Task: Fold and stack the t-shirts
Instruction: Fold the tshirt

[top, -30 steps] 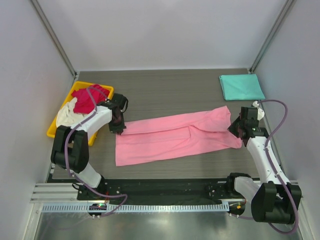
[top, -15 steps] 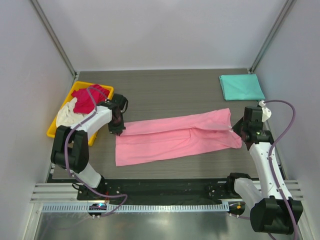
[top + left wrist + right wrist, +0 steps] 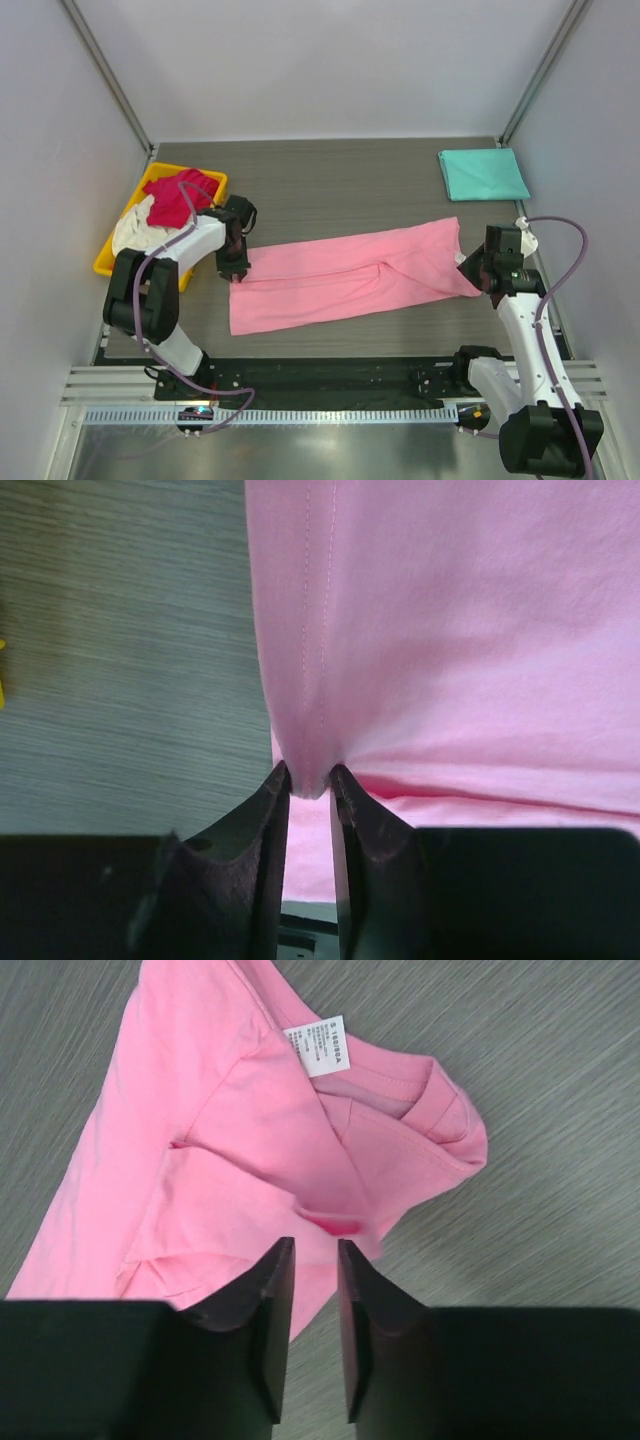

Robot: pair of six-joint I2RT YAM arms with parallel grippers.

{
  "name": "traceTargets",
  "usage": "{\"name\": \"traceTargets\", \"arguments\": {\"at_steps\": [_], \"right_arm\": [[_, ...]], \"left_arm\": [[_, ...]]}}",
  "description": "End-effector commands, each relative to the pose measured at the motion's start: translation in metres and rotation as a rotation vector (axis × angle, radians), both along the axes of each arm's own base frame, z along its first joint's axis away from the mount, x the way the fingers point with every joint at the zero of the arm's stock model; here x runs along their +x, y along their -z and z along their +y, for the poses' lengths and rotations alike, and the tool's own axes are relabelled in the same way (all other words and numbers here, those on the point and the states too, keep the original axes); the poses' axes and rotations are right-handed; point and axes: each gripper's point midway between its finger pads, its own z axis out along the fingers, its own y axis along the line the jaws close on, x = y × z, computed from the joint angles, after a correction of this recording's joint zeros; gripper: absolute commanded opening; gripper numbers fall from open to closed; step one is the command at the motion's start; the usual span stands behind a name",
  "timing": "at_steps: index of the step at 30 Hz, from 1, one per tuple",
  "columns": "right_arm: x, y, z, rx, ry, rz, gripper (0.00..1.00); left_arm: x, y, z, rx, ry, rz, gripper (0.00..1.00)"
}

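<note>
The teal shirt is folded, the pink shirt is half folded with the left pincer and right pincer slightly open at its ends, and two more wait in the bin.

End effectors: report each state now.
Left end effector: pink t-shirt hem between tips; grip cannot be told.
Right end effector: slightly open, holding nothing.

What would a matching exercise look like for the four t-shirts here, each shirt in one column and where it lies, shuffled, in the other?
Column one:
1. pink t-shirt
2. teal t-shirt
3. red t-shirt
4. cream t-shirt

Column two:
A. on top in the yellow bin
B. folded at the far right corner of the table
C. spread long across the table's middle
D. in the bin, partly under another shirt

Pairs: 1-C, 2-B, 3-A, 4-D
</note>
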Motion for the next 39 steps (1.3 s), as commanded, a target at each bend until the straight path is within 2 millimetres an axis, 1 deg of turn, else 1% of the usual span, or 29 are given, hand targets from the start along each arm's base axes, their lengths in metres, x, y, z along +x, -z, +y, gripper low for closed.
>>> {"name": "traceTargets", "arguments": {"at_steps": [1, 3, 4, 5, 6, 7, 9, 10, 11, 13, 15, 16, 17, 19, 20, 21, 22, 23, 25, 27, 29, 30, 31, 32, 34, 36, 37, 38, 39], "right_arm": [[0.0, -0.008, 0.004, 0.028, 0.002, -0.013, 0.33], [0.002, -0.019, 0.004, 0.024, -0.002, -0.023, 0.35], [0.007, -0.031, 0.012, 0.053, -0.044, -0.05, 0.37], [0.014, -0.036, 0.019, 0.077, -0.078, -0.07, 0.38], [0.019, -0.039, 0.022, 0.089, -0.096, -0.08, 0.38], [0.026, -0.038, 0.037, 0.139, -0.189, -0.07, 0.38], [0.039, -0.038, 0.044, 0.145, -0.26, -0.073, 0.38], [0.046, -0.028, 0.045, 0.15, -0.281, -0.036, 0.38], [0.055, -0.028, 0.044, 0.149, -0.28, -0.047, 0.38], [0.066, -0.013, 0.044, 0.163, -0.26, 0.012, 0.38], [0.078, -0.002, 0.047, 0.15, -0.277, 0.039, 0.38], [0.084, -0.001, 0.048, 0.14, -0.286, 0.05, 0.38], [0.087, 0.017, 0.054, 0.137, -0.305, 0.111, 0.38], [0.096, 0.024, 0.057, 0.129, -0.316, 0.13, 0.38], [0.101, 0.027, 0.06, 0.121, -0.338, 0.127, 0.38], [0.104, 0.034, 0.061, 0.117, -0.358, 0.144, 0.4], [0.109, 0.032, 0.072, 0.099, -0.405, 0.135, 0.41], [0.11, 0.033, 0.076, 0.081, -0.43, 0.141, 0.42], [0.115, 0.036, 0.074, 0.061, -0.431, 0.151, 0.43], [0.116, 0.04, 0.074, 0.062, -0.426, 0.162, 0.43], [0.116, 0.044, 0.072, 0.059, -0.407, 0.186, 0.43], [0.115, 0.043, 0.07, 0.065, -0.369, 0.192, 0.41], [0.115, 0.038, 0.059, 0.029, -0.312, 0.199, 0.41], [0.114, 0.035, 0.057, 0.026, -0.277, 0.198, 0.4], [0.119, 0.024, 0.055, 0.038, -0.231, 0.16, 0.4], [0.124, 0.021, 0.063, 0.061, -0.27, 0.138, 0.4], [0.13, 0.017, 0.063, 0.045, -0.299, 0.129, 0.41], [0.132, 0.026, 0.065, 0.05, -0.315, 0.158, 0.41], [0.134, 0.028, 0.065, 0.046, -0.317, 0.171, 0.41]], "left_arm": [[0.005, -0.016, -0.003, 0.007, 0.027, -0.016, 0.24], [0.013, -0.031, -0.003, 0.013, 0.03, -0.052, 0.26], [0.016, -0.036, -0.004, 0.01, 0.034, -0.067, 0.27], [0.02, -0.04, -0.005, 0.005, 0.037, -0.081, 0.29], [0.029, -0.047, -0.01, -0.013, 0.04, -0.11, 0.29], [0.032, -0.048, -0.018, -0.053, 0.049, -0.111, 0.29], [0.044, -0.046, -0.032, -0.115, 0.061, -0.133, 0.3], [0.045, -0.044, -0.041, -0.16, 0.068, -0.126, 0.3], [0.05, -0.041, -0.045, -0.171, 0.066, -0.132, 0.3], [0.053, -0.025, -0.047, -0.168, 0.061, -0.094, 0.3], [0.055, -0.015, -0.046, -0.155, 0.058, -0.076, 0.29], [0.054, -0.005, -0.046, -0.146, 0.058, -0.048, 0.29], [0.056, -0.001, -0.043, -0.129, 0.054, -0.043, 0.29], [0.06, 0.003, -0.039, -0.099, 0.05, -0.039, 0.3], [0.058, 0.01, -0.036, -0.076, 0.048, -0.016, 0.31], [0.06, 0.011, -0.031, -0.052, 0.041, -0.012, 0.31], [0.062, 0.011, -0.031, -0.04, 0.039, -0.011, 0.31], [0.063, 0.01, -0.029, -0.027, 0.034, -0.003, 0.31], [0.067, 0.002, -0.027, -0.011, 0.029, -0.017, 0.31], [0.077, -0.02, -0.034, -0.04, 0.043, -0.083, 0.33], [0.086, -0.041, -0.057, -0.135, 0.097, -0.15, 0.35], [0.091, -0.062, -0.074, -0.187, 0.142, -0.209, 0.36], [0.096, -0.077, -0.1, -0.291, 0.205, -0.255, 0.37], [0.097, -0.088, -0.116, -0.335, 0.252, -0.29, 0.39], [0.1, -0.122, -0.161, -0.447, 0.37, -0.387, 0.4], [0.098, -0.139, -0.191, -0.519, 0.429, -0.428, 0.41], [0.104, -0.145, -0.205, -0.553, 0.449, -0.458, 0.42], [0.101, -0.148, -0.219, -0.607, 0.473, -0.451, 0.42], [0.097, -0.149, -0.232, -0.638, 0.495, -0.446, 0.42]]}}
